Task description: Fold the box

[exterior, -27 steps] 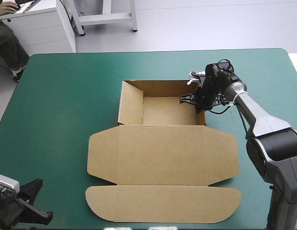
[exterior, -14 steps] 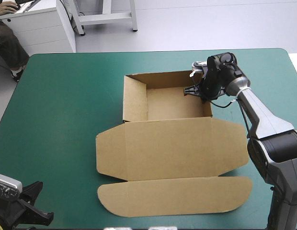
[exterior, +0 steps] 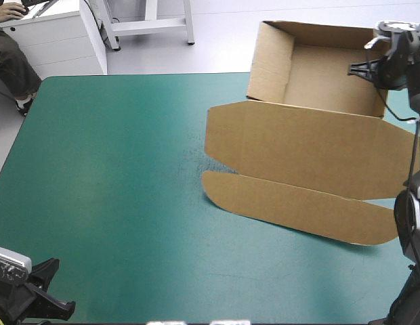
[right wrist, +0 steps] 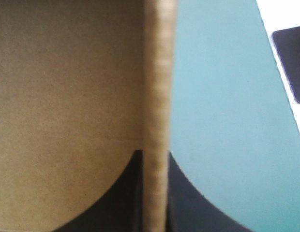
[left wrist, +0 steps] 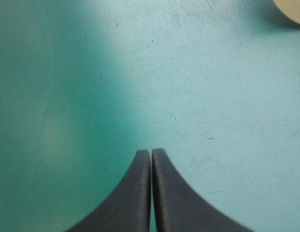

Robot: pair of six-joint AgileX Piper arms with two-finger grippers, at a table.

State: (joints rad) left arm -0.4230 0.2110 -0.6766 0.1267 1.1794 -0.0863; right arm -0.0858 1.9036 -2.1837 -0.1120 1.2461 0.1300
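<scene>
We see the right gripper [exterior: 364,68] clamped on the box [exterior: 311,139] at the right side wall [exterior: 378,101] of its open tray, over the table's far right corner. The tray's far part reaches beyond the table's far edge. In the right wrist view the wall's edge runs straight up between the two black fingers [right wrist: 188,198], which are all but closed on the board, with the brown inside of the box on one side and the teal-green cover [exterior: 115,176] on the other. The lid [exterior: 298,145] lies open toward the near side, tilted, its rounded front flap [exterior: 298,206] lowest. Whether that flap touches the cover we cannot tell. The left gripper [left wrist: 151,152] sits well apart at the table's near left corner, fingers pressed together in one point over bare cover and holding nothing. Only a rounded brown corner of the box shows far ahead of it.
</scene>
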